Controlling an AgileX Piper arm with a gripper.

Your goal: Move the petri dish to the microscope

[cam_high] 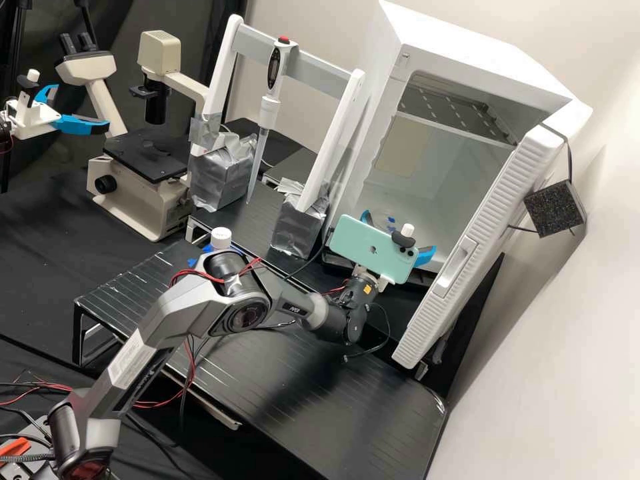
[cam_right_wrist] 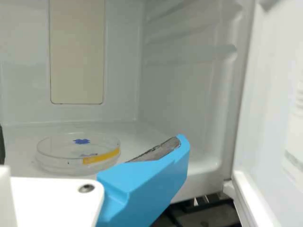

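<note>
Blue jaws [cam_high: 400, 231] spread at mouth of open white cabinet [cam_high: 480, 53]; petri dish [cam_right_wrist: 75, 163] inside

We see the jaws parted, with the clear dish ahead of them on the cabinet's pale floor, apart from the blue tip, a yellow strip along its side and a blue mark showing. Beside the jaws, the cabinet's ribbed door [cam_high: 477, 243] hangs open. Mounted just behind them, we find a mint-green phone [cam_high: 357, 243]. Between the jaws and the microscope [cam_high: 130, 207], a pipette [cam_high: 269, 110] hangs upright from a white-legged stand [cam_high: 337, 130]. We note the microscope well apart from the jaws, past that stand, near the slatted black worktop [cam_high: 300, 393].
</note>
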